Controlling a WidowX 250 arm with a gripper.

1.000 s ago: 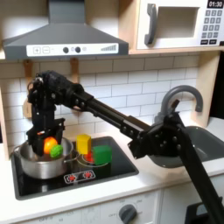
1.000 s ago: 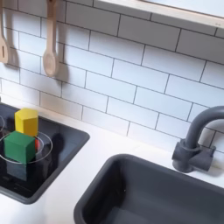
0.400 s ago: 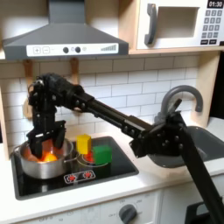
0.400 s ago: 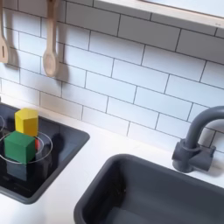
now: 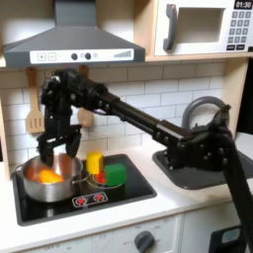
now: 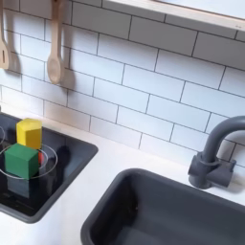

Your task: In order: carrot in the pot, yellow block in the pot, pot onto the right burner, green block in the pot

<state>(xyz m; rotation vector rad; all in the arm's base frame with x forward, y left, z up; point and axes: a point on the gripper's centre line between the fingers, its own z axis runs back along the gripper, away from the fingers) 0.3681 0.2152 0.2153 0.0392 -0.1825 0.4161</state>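
In the first exterior view we see the toy stove (image 5: 138,188) across the lower left of the frame, with the steel pot (image 5: 28,185) on its burner at the first exterior view's left, and the carrot (image 5: 46,176) already lying inside it as an orange patch; we cannot make out its long axis. The gripper (image 5: 57,160) hangs just above the pot's rim toward the first exterior view's right, and its jaws look parted and empty, though at this size we say so with some caution. We judge the carrot step done, so the next move turns on the yellow block (image 5: 94,163): it stands upright just beside the pot, toward the first exterior view's right of the claw and a little lower in the frame, so the single arm has only a short sideways reach. The green block (image 5: 116,174) sits touching or nearly touching the yellow one, further toward the lower right. In the second exterior view the same two blocks stand at the left edge, yellow behind green. The only writing we can read is the microwave clock (image 5: 242,5) at upper right, showing 01:30.
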